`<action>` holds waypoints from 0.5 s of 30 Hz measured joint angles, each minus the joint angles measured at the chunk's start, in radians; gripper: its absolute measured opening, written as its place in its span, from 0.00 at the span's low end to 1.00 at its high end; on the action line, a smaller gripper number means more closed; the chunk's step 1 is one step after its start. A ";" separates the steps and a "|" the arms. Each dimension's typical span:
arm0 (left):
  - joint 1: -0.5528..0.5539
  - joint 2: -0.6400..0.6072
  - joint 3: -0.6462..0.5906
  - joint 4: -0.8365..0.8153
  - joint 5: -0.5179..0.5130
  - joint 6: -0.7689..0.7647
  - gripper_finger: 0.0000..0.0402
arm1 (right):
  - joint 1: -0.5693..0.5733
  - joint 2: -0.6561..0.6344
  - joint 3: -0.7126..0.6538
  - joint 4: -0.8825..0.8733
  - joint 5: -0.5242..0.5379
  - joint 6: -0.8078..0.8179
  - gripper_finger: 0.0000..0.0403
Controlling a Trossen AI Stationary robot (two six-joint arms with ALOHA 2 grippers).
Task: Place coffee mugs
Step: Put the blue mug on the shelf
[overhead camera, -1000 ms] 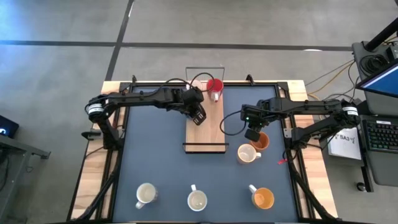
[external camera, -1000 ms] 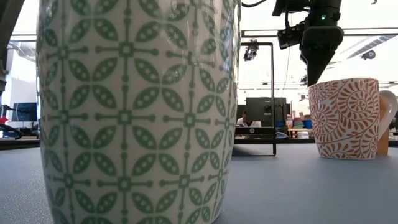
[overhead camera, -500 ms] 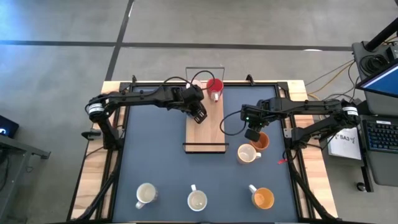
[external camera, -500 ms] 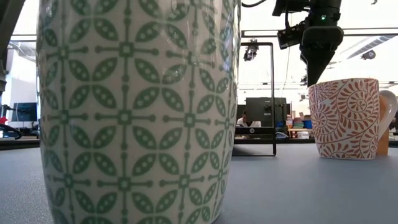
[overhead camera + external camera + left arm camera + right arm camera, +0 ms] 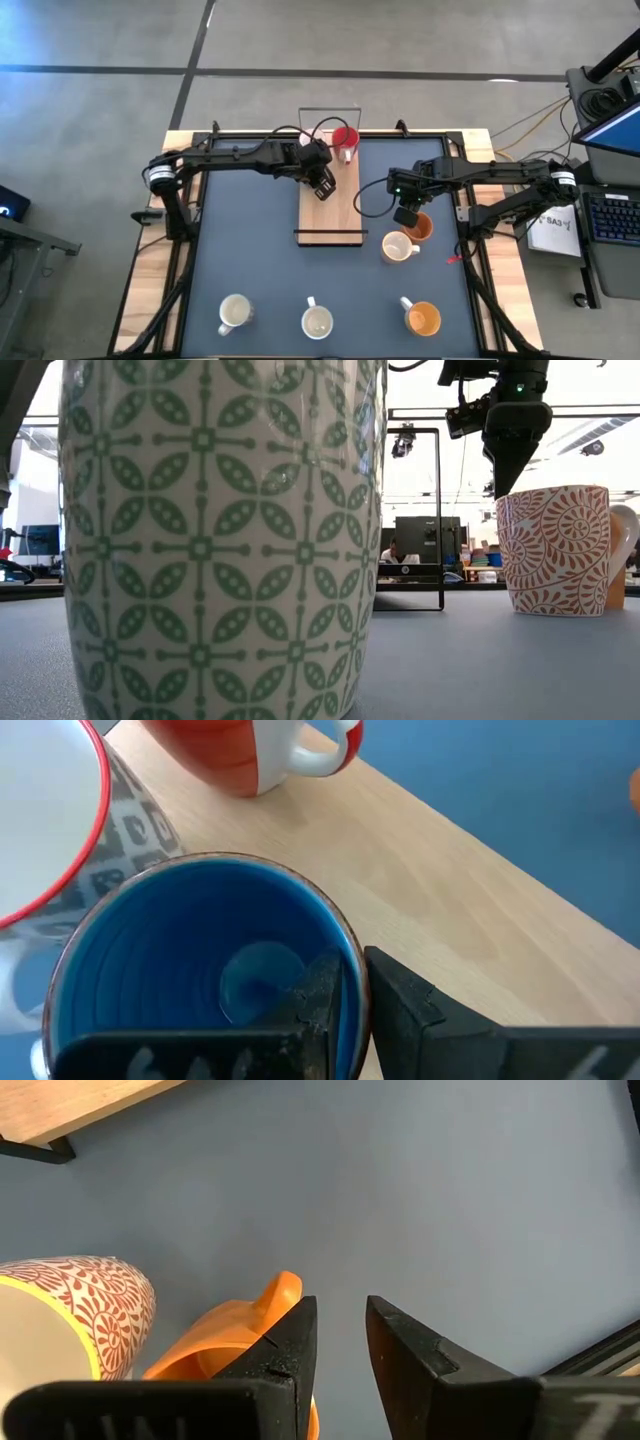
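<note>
The left gripper (image 5: 345, 995) is clamped on the rim of the blue mug (image 5: 195, 970) over the wooden tray (image 5: 331, 215), beside the red mug (image 5: 345, 139). The right gripper (image 5: 340, 1330) hovers with fingers parted, unladen, just beside the orange mug (image 5: 235, 1345) on the table.

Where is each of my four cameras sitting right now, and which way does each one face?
High view: overhead, straight down; both arms, left gripper, right gripper and wooden tray.
Low view: table height, level; green-patterned mug fills it, one arm hangs above the orange-patterned mug.
Left wrist view: own fingers clamp the blue mug rim.
Right wrist view: own fingers open by the orange mug.
Shared: the tray shows in both wrist views and overhead.
</note>
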 joint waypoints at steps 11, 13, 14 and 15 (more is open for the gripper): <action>0.000 -0.004 0.067 -0.040 0.003 0.044 0.07 | 0.000 0.000 0.000 0.000 0.000 0.008 0.20; 0.000 -0.006 0.068 -0.057 0.004 0.044 0.07 | 0.000 0.000 0.000 0.000 0.000 0.011 0.20; 0.000 -0.007 0.067 -0.064 0.004 0.043 0.07 | 0.000 0.000 0.000 0.000 0.000 0.011 0.20; -0.001 -0.007 0.065 -0.067 0.005 0.041 0.07 | 0.000 0.000 0.000 0.000 0.000 0.011 0.20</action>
